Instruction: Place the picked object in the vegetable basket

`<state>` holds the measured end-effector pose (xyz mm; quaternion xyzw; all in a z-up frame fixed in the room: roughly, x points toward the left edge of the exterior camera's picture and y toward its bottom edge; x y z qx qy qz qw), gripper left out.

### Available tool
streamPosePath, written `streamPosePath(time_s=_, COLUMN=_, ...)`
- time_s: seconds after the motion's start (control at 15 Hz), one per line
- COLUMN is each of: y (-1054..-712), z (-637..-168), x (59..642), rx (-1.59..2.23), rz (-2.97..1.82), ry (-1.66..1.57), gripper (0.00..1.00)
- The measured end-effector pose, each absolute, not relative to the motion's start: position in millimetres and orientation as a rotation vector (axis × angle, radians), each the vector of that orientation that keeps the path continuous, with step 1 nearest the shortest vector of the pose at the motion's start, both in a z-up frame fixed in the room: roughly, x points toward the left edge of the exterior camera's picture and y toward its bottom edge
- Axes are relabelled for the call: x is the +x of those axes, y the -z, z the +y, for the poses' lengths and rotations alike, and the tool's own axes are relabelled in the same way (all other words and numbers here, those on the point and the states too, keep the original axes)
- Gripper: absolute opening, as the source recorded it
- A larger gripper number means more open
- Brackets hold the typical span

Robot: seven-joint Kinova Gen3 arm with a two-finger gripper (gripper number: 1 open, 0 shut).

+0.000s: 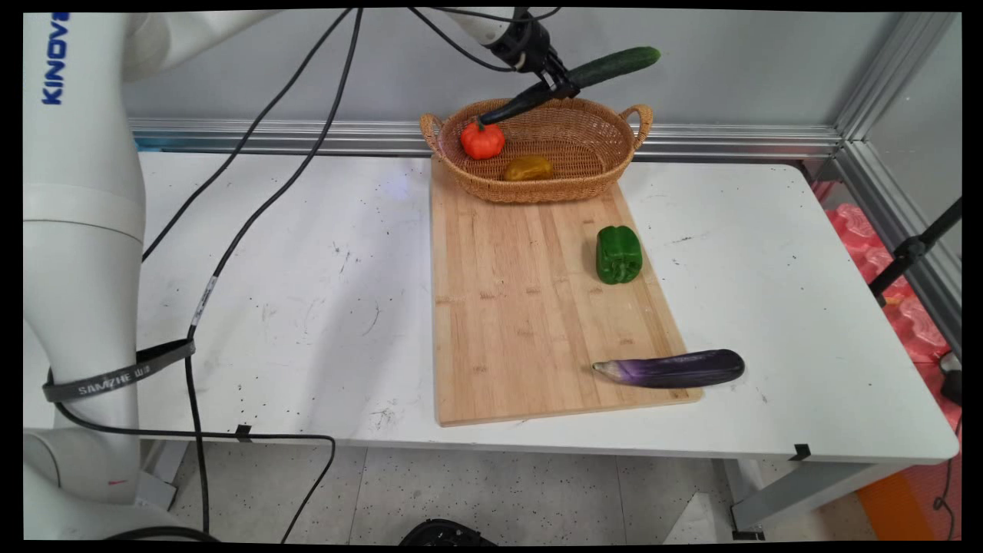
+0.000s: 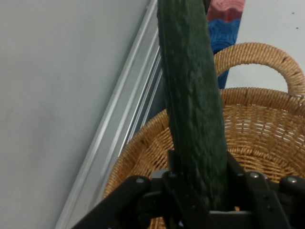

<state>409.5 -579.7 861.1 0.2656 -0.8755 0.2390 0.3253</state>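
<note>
Hanging above the basket (image 1: pixel 537 150) at the far end of the table (image 1: pixel 307 292), the gripper (image 1: pixel 561 83) is clamping a cucumber (image 1: pixel 614 67) near its middle, with the lighter end sticking up to the right against the wall and the darker end slanting down to the left over the basket's rim. Inside the basket a small orange pumpkin (image 1: pixel 482 140) is sitting at the left, just under the cucumber's low tip, and a yellow-brown vegetable (image 1: pixel 528 167) is lying beside it toward the front wall. The basket is resting on the far end of a wooden board (image 1: pixel 522 322). A green pepper (image 1: pixel 618 254) is standing on the board's right side, well apart from the basket, and an eggplant (image 1: pixel 672 369) is lying across the board's near right corner, half on the table. Looking along the hand, the cucumber (image 2: pixel 193 109) is filling the middle, running up and away from between the fingers (image 2: pixel 238 174), which are pressing on both its sides. Below and behind it the basket (image 2: pixel 257 138) is showing its woven wall and one looped handle (image 2: pixel 267 52), with the wall's metal rail (image 2: pixel 124 133) slanting past on the left.
</note>
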Motion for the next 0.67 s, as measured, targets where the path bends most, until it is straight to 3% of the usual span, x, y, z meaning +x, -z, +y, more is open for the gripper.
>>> streamPosePath(time_s=0.67, y=-829.9, z=-582.6, x=407.7, rx=0.778, rz=-2.276, ry=-0.553, gripper=0.0)
